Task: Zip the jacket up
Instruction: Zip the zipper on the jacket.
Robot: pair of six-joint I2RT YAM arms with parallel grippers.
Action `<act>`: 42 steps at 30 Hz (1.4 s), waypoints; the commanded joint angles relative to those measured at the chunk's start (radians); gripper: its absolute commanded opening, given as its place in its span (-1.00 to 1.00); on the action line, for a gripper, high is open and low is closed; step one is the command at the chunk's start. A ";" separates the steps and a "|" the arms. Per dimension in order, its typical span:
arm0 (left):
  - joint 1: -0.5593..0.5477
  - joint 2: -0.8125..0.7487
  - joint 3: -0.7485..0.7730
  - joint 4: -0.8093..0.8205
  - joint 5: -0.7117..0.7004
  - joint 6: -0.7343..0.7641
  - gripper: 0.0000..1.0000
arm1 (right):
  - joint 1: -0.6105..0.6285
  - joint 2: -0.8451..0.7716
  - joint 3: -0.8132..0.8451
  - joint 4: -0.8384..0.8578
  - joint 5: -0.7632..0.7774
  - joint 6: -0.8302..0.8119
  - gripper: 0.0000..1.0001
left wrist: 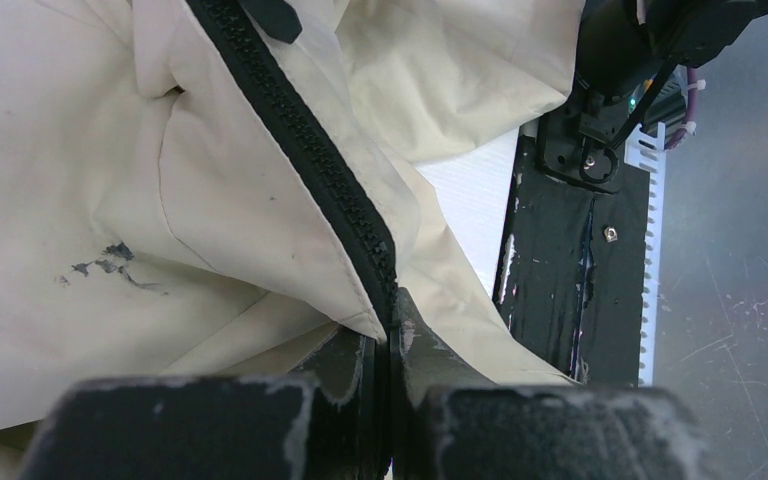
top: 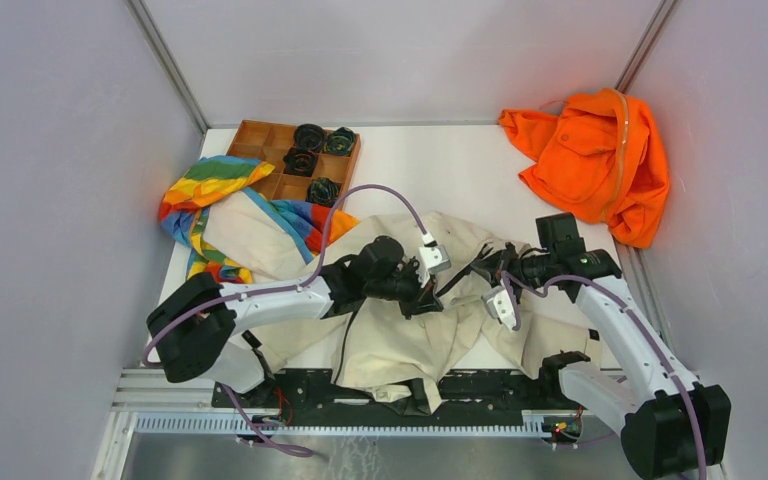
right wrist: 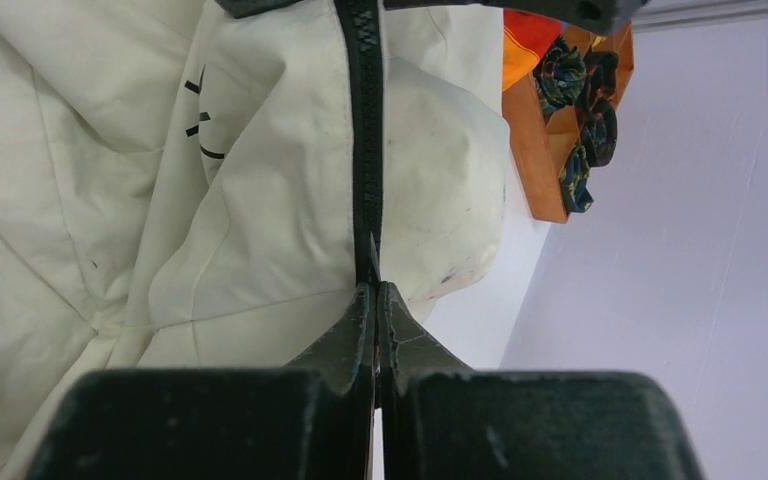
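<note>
okay, the jacket (top: 410,340) lies crumpled across the near middle of the worktop (top: 440,170), with its near edge lapping onto the black mounting plate (left wrist: 560,280) between the arm bases. both arms reach in over it from either side, and their wrists meet close together above the cloth.

on the left wrist view, my left gripper (left wrist: 392,325) is closed tight, with no gap between the fingers. it's pinching the cream hem right where the dark zipper (left wrist: 300,140) runs down into it. the teeth slant away to the far left, and there's a small dark smudge (left wrist: 110,262) on the fabric to the left.

on the right wrist view, my right gripper (right wrist: 375,300) is closed as well, fingers pressed together on the zipper line. the track runs straight up from the tips. i can't make out whether it's the slider or just the tape between them. part of the black starburst logo (right wrist: 200,115) shows left of the track.

off to the far left sit the rainbow-striped cloth (top: 210,195) and a wooden tray (top: 260,145) holding dark rolled pieces (top: 309,137). the cloth touches the jacket's left side. the orange garment (top: 595,160) is bunched in the far right corner, well apart from the jacket.
</note>
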 commanded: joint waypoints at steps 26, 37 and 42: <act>0.092 -0.069 -0.038 0.073 -0.075 -0.224 0.09 | 0.000 -0.049 0.022 0.163 -0.085 0.460 -1.00; 0.062 -0.247 -0.137 0.335 -0.095 -0.087 0.29 | -0.008 -0.081 -0.029 0.306 -0.115 0.667 -1.00; -0.023 -0.197 -0.099 0.331 -0.215 0.203 0.26 | -0.009 -0.088 -0.034 0.313 -0.121 0.684 -1.00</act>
